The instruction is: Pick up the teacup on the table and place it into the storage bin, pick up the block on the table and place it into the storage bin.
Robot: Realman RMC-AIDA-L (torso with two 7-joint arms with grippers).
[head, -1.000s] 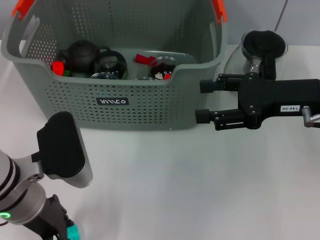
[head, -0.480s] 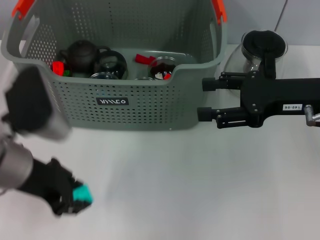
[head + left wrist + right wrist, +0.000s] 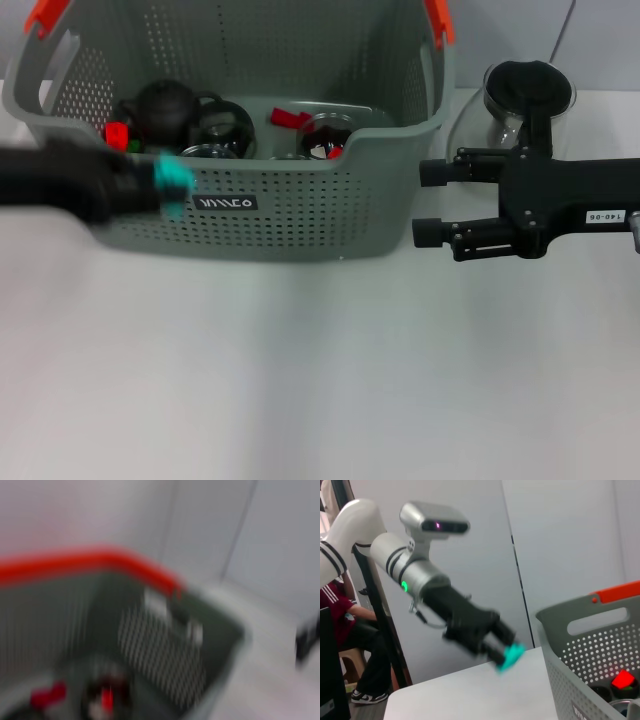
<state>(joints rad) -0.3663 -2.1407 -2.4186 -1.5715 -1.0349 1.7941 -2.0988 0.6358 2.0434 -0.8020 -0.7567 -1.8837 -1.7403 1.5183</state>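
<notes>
My left gripper is shut on a teal block, blurred with motion, in front of the storage bin's front wall, just left of its black label. From the right wrist, the left gripper holds the block above the table, outside the bin. My right gripper hangs open and empty beside the bin's right end. I see no teacup on the table; glass pieces lie inside the bin. The left wrist view shows the blurred bin.
Inside the bin are a black teapot, glassware and red blocks. A clear glass pot with a black lid stands behind the right arm. The bin has orange handle tabs.
The left arm has swung up from the table's near left corner to the bin's front wall, carrying the teal block. The right gripper has drawn slightly to the right.
</notes>
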